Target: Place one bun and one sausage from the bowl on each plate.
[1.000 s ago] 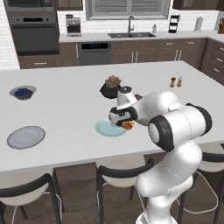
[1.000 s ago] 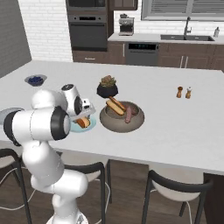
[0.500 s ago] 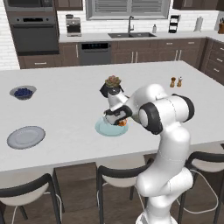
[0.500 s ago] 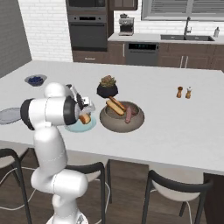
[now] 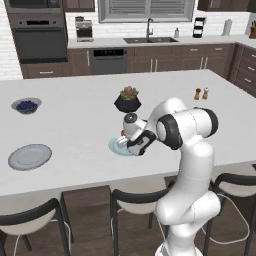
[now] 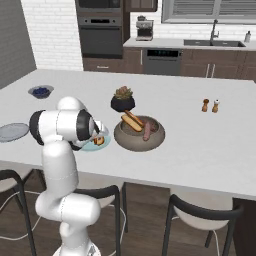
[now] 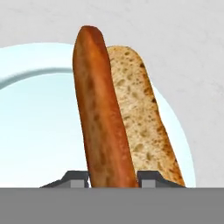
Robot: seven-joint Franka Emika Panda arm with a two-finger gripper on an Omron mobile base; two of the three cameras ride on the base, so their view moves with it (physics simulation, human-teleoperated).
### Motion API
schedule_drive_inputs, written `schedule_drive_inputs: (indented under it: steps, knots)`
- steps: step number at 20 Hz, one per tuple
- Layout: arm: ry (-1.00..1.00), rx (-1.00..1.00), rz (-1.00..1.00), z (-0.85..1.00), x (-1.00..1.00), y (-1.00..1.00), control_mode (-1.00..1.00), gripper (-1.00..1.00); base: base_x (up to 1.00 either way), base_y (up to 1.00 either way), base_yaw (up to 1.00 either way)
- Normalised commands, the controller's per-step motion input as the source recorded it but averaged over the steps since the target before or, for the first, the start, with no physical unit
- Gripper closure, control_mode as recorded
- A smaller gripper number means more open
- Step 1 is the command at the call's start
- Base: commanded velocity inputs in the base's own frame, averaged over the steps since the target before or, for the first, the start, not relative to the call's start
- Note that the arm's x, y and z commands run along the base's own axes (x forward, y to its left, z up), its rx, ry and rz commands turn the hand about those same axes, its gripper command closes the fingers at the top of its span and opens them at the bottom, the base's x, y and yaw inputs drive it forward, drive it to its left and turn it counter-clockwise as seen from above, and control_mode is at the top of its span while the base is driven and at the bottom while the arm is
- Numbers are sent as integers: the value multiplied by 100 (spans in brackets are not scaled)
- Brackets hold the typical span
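Observation:
My gripper [image 7: 113, 178] hangs low over the pale teal plate [image 7: 35, 122], shut on a reddish-brown bun half that stands between its two fingertips. The bun's golden other half lies on that plate right beside it. From the base, the gripper [image 5: 125, 141] sits over the teal plate [image 5: 115, 147] near the counter's front edge. The grey-brown bowl [image 6: 120, 136] stands just right of the plate [image 6: 88, 147] and holds another bun [image 6: 132, 120] and two sausages [image 6: 147, 131]. A light grey plate [image 5: 30, 156] lies far to the left.
A black plant pot [image 5: 128, 100] stands just behind the teal plate. A small bowl of blue berries [image 5: 26, 105] is at the far left, salt and pepper shakers [image 5: 201, 93] at the right. Stools line the counter's near edge.
The jaws have gone from open to shut on the bun over the teal plate. The arm's elbow has swung up and to the right while the hand stayed over the plate.

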Motion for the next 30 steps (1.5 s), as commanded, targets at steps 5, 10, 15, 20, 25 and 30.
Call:
schedule_drive_inputs:
  steps: [5,10,15,20,25,30]
  knots:
    - [0,9,0,59,17,-20,-100,-100,0,0,0]
    - [-2,4,0,76,16,-5,-100,-100,0,0,0]
    - [-13,0,0,100,-21,-3,-100,-100,0,0,0]
    - [0,0,-7,100,-74,-70,-100,-100,0,0,0]
    - [0,5,-9,95,-82,-100,-100,-100,0,0,0]
    - [4,4,-5,41,-84,-100,-100,-100,0,0,0]
